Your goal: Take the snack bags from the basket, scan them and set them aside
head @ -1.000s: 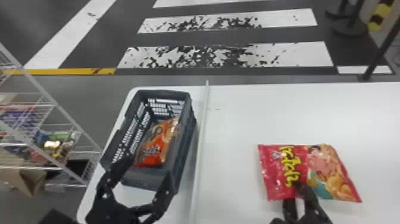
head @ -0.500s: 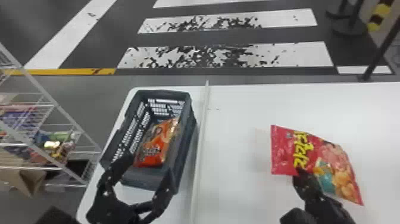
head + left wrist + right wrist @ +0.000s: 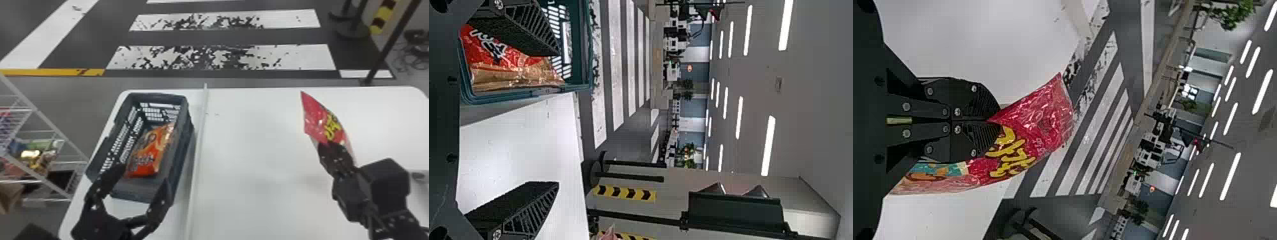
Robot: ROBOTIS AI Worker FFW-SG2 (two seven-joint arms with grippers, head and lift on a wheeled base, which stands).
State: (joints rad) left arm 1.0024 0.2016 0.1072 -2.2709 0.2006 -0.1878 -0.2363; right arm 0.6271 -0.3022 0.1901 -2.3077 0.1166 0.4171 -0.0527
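Out past the left gripper (image 3: 143,175), on its outer side, a white wire rack (image 3: 40,111) with assorted goods on its shelves stands beside the table (image 3: 255,143). The gripper's own jaws are spread wide, with nothing between them. Just ahead of their tips is the dark basket (image 3: 185,132), its near end closest to them, and the orange snack bag (image 3: 146,159) lies inside it, leaning toward the wall on the inner side. A pale strip (image 3: 198,143) runs along the table between the basket and the right gripper (image 3: 332,150), nearer the basket. Over on the right, that gripper's jaws are closed on the red snack bag (image 3: 314,119), pinching it between their tips above the table. One end of the bag sticks out tilted ahead of the tips, while the other trails back alongside the fingers (image 3: 980,142). Beyond both sets of jaws, past the table's far edge, white stripes (image 3: 223,57) cross the dark floor
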